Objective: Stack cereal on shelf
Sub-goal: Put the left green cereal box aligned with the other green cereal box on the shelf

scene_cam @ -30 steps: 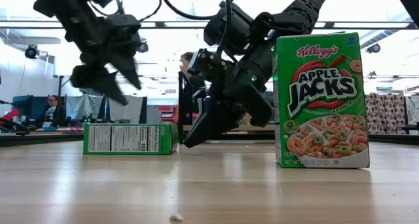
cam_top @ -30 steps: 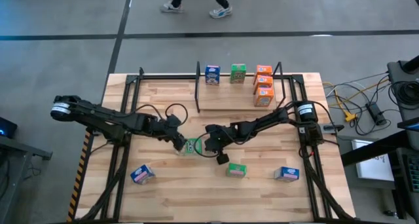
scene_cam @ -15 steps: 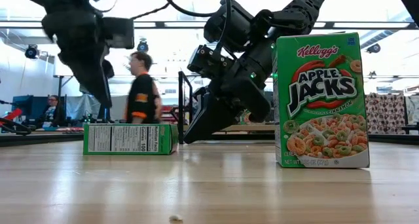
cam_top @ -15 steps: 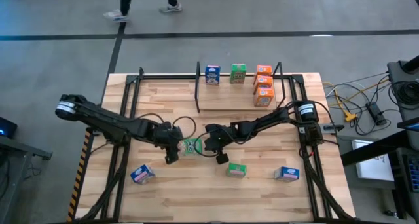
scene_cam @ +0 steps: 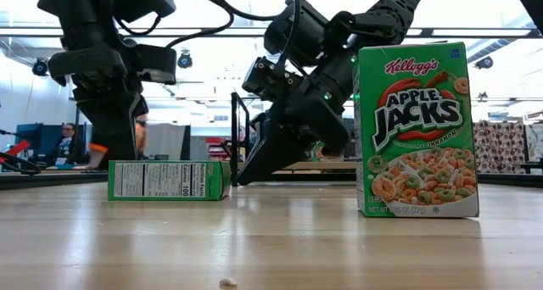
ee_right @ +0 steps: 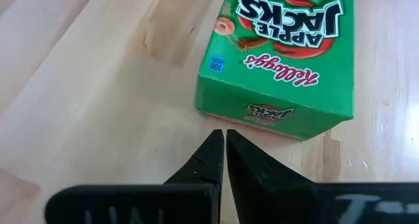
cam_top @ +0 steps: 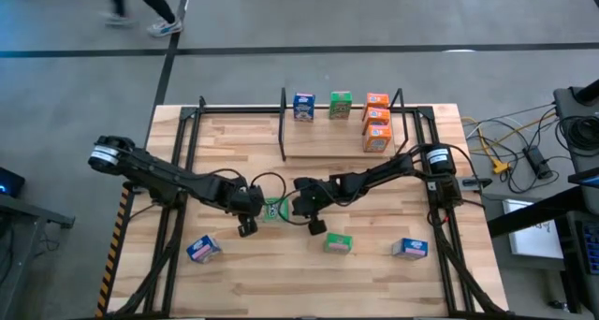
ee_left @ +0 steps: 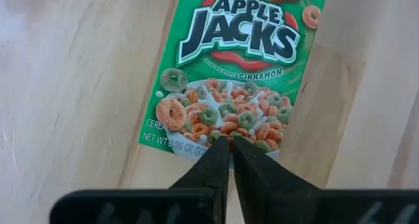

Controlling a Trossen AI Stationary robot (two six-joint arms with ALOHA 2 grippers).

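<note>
Here, going from my left side across, a blue box [cam_top: 202,250] lies near the front-left part of the table [cam_top: 243,283], well apart from everything else. My left gripper [cam_top: 247,228] hangs low over the middle of the table with its two fingers pressed together and nothing between them; their tips sit just at the short bottom edge of a green box lying flat [ee_left: 234,67], face up. In the level view that same flat green box [scene_cam: 168,180] rests on the wood below my left arm. Just on the other side of it, my right gripper [cam_top: 316,226] is also closed tight on nothing, its tips near the box's top end [ee_right: 278,60]. A second green box [cam_top: 338,243] stands upright a little nearer the front, beside my right gripper, and another blue box [cam_top: 409,249] lies farther right. At the back, the shelf [cam_top: 342,138] carries a blue box [cam_top: 303,106], a green box [cam_top: 341,105] and three orange boxes [cam_top: 377,121] grouped toward its right post.
</note>
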